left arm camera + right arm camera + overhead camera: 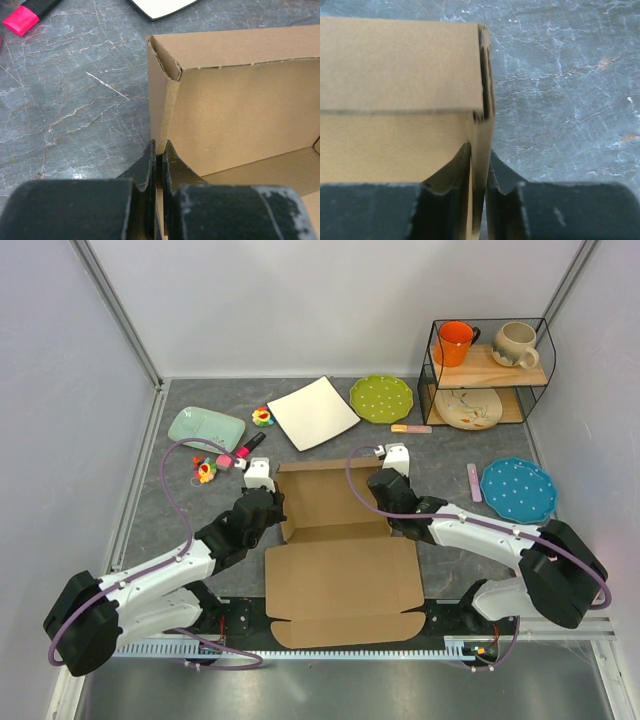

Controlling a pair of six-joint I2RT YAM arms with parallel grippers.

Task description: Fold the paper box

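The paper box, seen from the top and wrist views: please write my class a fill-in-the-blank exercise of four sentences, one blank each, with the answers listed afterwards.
1. The paper box is made of brown ____.
2. The left end effector is shut on the box's ____ side wall.
3. The right end effector has the box's ____ side wall between its fingers.
4. The square plate lying beyond the box is coloured ____.
Missing words: cardboard; left; right; white.
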